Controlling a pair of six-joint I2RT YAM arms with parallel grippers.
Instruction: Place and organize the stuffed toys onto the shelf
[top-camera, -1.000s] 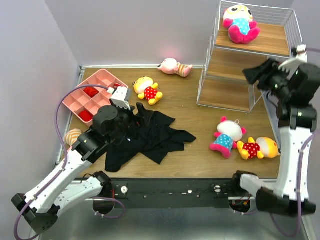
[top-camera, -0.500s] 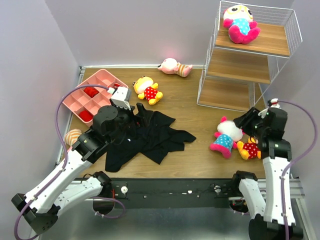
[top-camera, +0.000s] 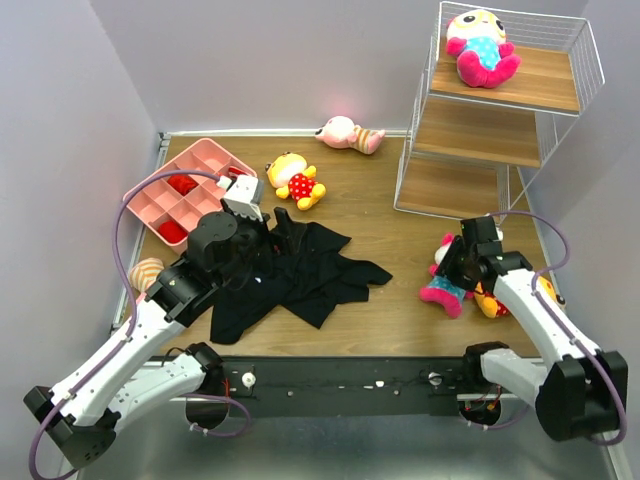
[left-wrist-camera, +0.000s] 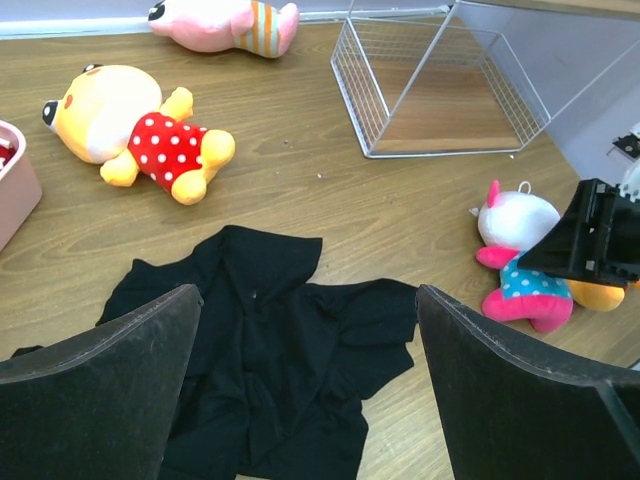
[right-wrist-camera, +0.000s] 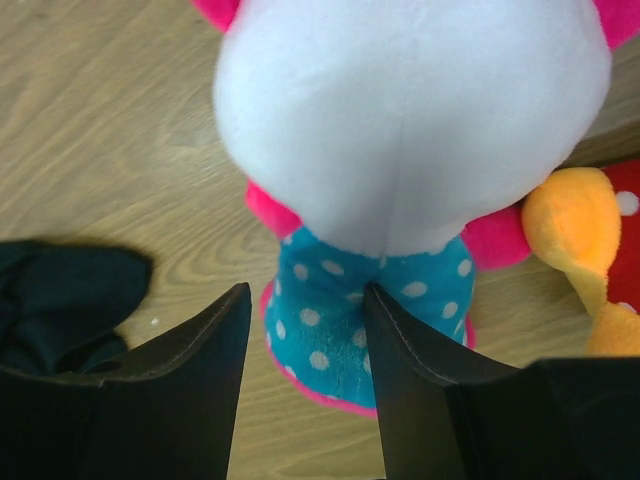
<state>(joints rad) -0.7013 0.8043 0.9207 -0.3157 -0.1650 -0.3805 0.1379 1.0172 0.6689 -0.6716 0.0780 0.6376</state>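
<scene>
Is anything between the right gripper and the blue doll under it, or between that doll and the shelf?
Nothing visible. The right gripper is closing on the blue doll. A yellow doll lies against its side, not in the way. Only bare table lies between it and the shelf.

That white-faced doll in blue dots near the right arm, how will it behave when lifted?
Probably soft and light: the doll looks like stuffed plush. Its big head likely droops if gripped by the narrow body. Fuzzy fabric should grip well.
</scene>
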